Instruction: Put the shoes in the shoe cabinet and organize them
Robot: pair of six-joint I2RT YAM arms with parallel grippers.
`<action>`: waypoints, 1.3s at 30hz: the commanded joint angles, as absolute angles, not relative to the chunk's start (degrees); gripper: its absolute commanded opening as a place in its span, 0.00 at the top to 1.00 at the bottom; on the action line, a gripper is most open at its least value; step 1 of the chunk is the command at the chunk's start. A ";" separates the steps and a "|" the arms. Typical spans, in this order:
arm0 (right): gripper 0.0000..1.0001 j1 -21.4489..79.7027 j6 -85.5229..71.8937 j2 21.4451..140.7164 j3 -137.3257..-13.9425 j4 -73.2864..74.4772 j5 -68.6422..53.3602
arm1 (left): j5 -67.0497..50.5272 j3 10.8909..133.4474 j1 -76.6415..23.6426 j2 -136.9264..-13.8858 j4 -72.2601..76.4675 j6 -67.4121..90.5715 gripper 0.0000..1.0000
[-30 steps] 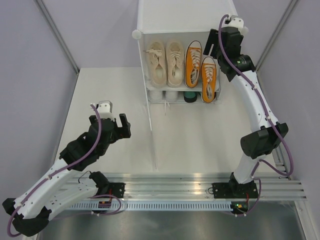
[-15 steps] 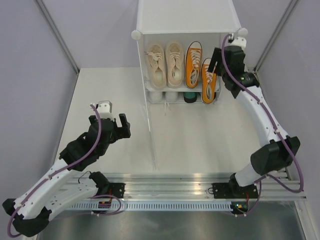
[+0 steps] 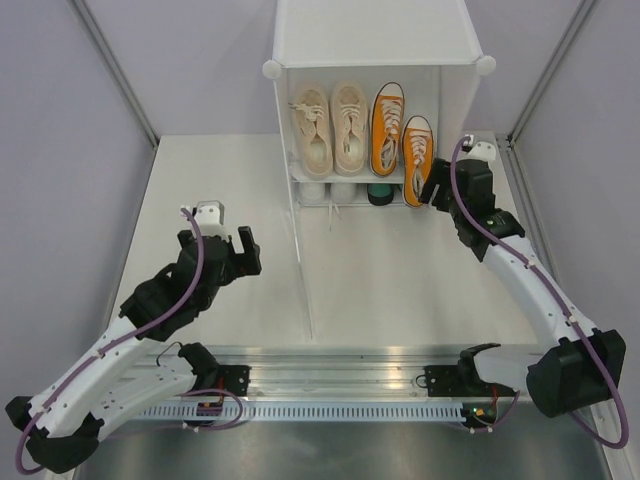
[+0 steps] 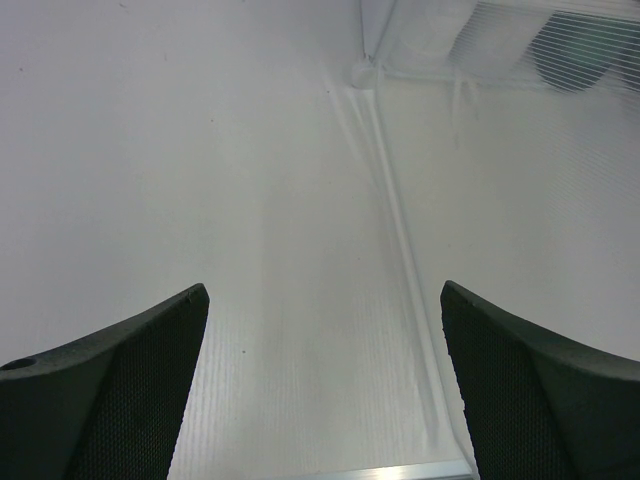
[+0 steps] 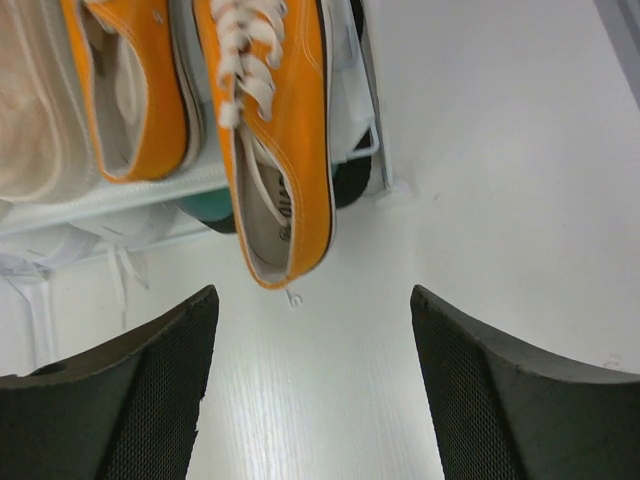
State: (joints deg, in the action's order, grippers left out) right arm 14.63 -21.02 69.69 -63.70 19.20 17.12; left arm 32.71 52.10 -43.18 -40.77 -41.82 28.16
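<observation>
A white table [image 3: 400, 270] was seen from above, with the shoe cabinet [image 3: 375, 30] stood at its far edge, open front turned toward the arms. The left arm [image 3: 120, 345] was held over the left part of the table, well apart from the cabinet. The right arm [image 3: 530, 280] was stretched forward to the cabinet's lower right corner.

On the upper visible tier four shoes were lined up side by side. The cream lace-up sneakers [image 3: 312, 130] were set on the left and the orange canvas sneakers [image 3: 386, 120] on the right. In the right wrist view the right-hand orange shoe [image 5: 275, 150] was found further forward than its mate [image 5: 130, 90], its heel overhanging the shelf edge. On the tier below, white sneakers [image 3: 315, 190] were partly seen on the left. A dark green shoe [image 3: 380, 193] was made out beside them, mostly hidden by the shelf above.

The right gripper [image 3: 435, 190] was held just in front of the overhanging orange heel, its fingers [image 5: 120, 400] spread apart with only bare table between them. The left gripper [image 4: 320, 390] was likewise parted wide over bare table, with nothing gripped.
</observation>
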 commanded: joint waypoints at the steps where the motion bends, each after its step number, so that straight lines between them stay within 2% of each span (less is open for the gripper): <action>1: 0.19 14.59 -22.32 67.51 -56.89 16.35 16.35 | 33.92 51.68 -42.72 -40.69 -39.90 26.37 0.00; 8: 0.17 14.50 -26.98 63.99 -49.75 14.59 11.45 | 36.03 51.59 -42.28 -39.64 -39.90 26.45 0.00; 14: 0.17 14.59 -28.92 55.13 -45.44 16.60 6.86 | 39.72 50.63 -42.28 -36.04 -38.85 26.37 0.00; 23: 0.15 14.59 -29.79 43.52 -45.70 27.32 12.21 | 44.38 48.69 -42.45 -32.87 -37.88 27.16 0.00; 28: 0.13 14.59 -29.18 37.02 -43.16 27.78 12.48 | 44.82 48.43 -42.54 -34.36 -37.36 26.63 0.00; 39: 0.11 14.68 -32.43 35.42 -42.01 28.12 16.61 | 46.14 47.81 -43.50 -35.33 -37.00 26.28 0.01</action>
State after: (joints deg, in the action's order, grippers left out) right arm 14.63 -30.65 35.97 -41.50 28.05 13.39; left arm 43.81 48.31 -42.96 -35.86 -39.16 28.16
